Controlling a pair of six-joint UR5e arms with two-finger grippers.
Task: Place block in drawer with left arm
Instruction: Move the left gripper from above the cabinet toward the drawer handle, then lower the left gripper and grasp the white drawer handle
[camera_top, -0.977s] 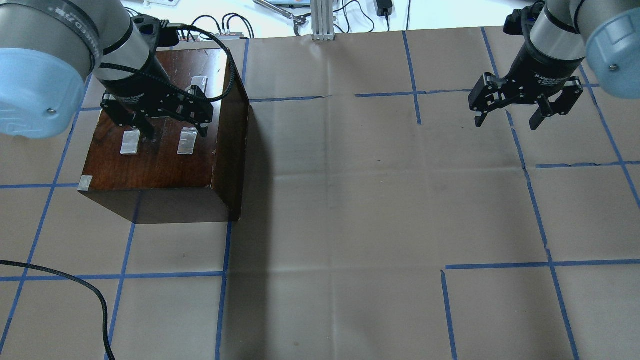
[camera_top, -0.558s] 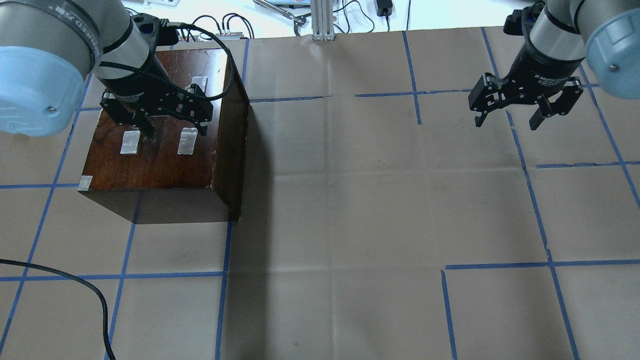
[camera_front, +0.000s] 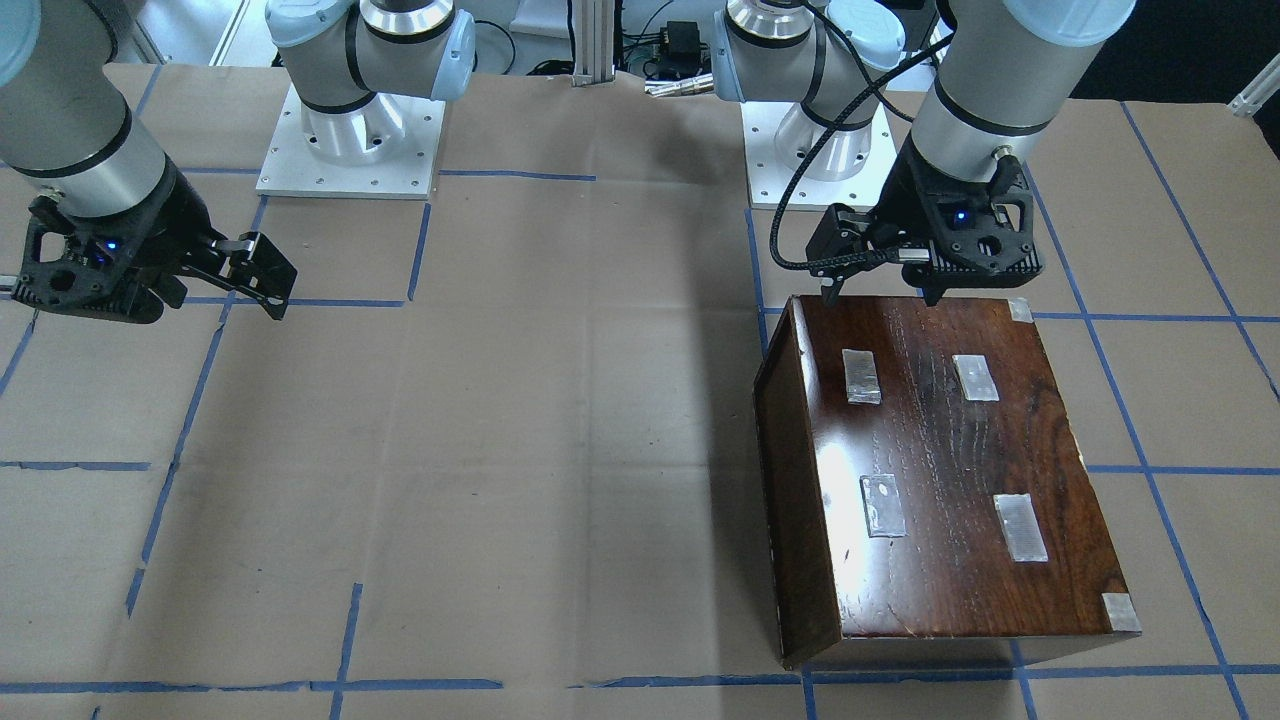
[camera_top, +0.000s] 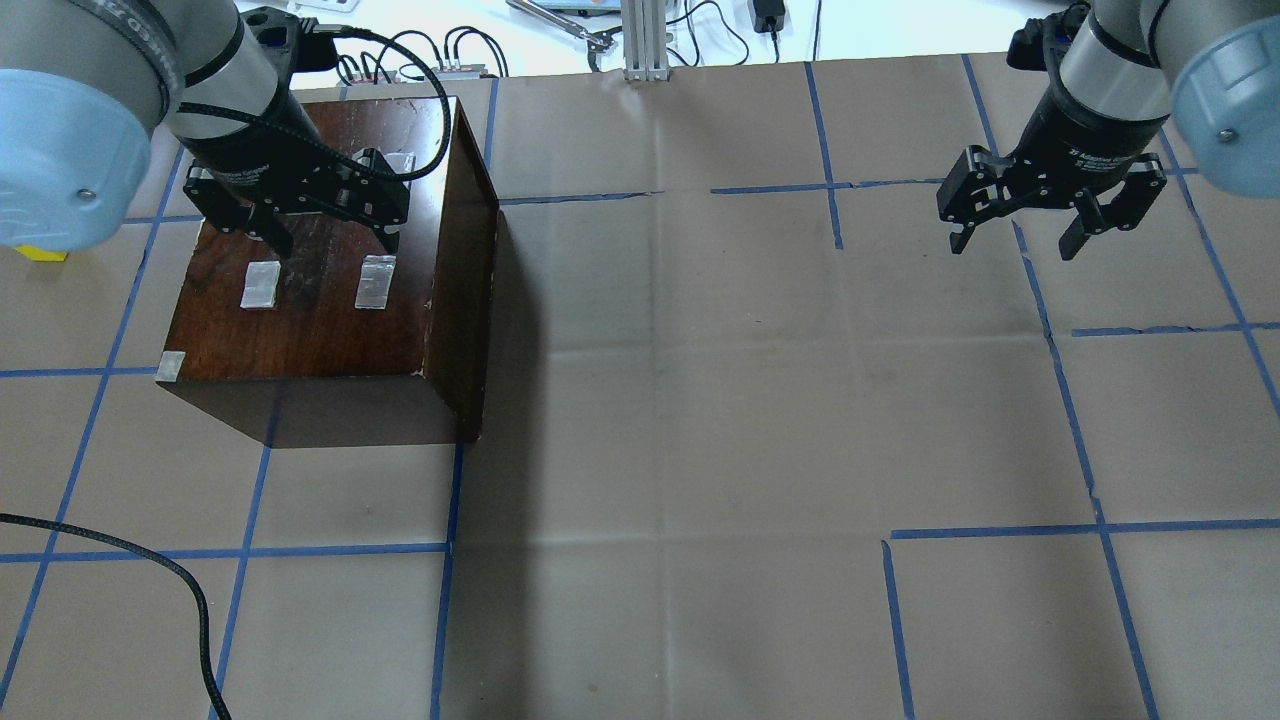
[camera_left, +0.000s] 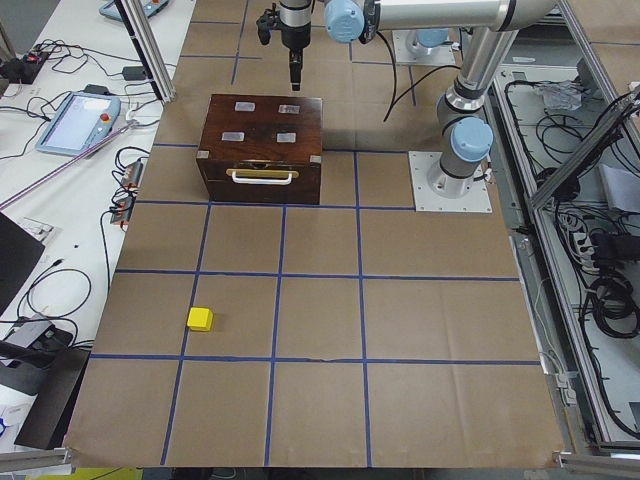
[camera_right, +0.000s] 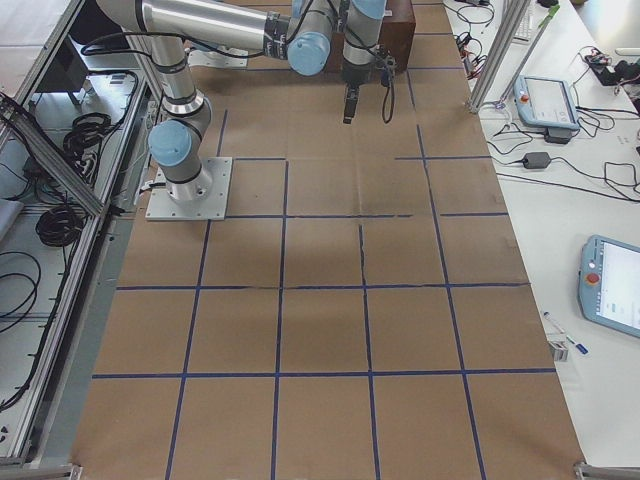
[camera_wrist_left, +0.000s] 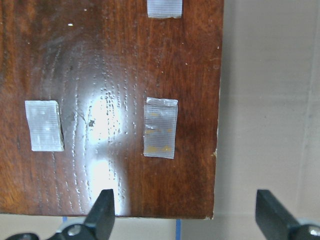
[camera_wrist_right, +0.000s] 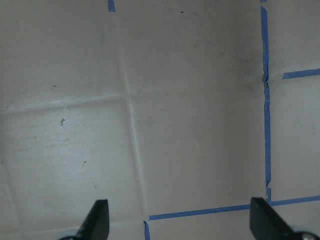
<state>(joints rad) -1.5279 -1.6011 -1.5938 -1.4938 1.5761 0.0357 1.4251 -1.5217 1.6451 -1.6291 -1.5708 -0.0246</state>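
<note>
The yellow block (camera_left: 200, 319) lies on the paper-covered table, well away from the cabinet's front; in the overhead view only a sliver of it (camera_top: 42, 254) shows at the left edge under my left arm. The dark-brown cabinet (camera_top: 310, 300) has tape patches on top. Its drawer front (camera_left: 262, 182) with a pale handle looks shut. My left gripper (camera_top: 335, 240) is open and empty, hovering over the cabinet's top; it also shows in the front view (camera_front: 880, 295) and in the left wrist view (camera_wrist_left: 187, 215). My right gripper (camera_top: 1013, 245) is open and empty over bare table at the far right.
A loose black cable (camera_top: 150, 560) hangs in the air at the near left of the overhead view. Blue tape lines grid the brown paper. An aluminium post (camera_top: 645, 40) and wires stand beyond the far edge. A teach pendant (camera_left: 75, 120) lies on the side desk.
My left gripper has moved a little toward the far side of the cabinet's top, still open. The block's yellow edge has come into view beside my left arm. The right arm has not moved.
</note>
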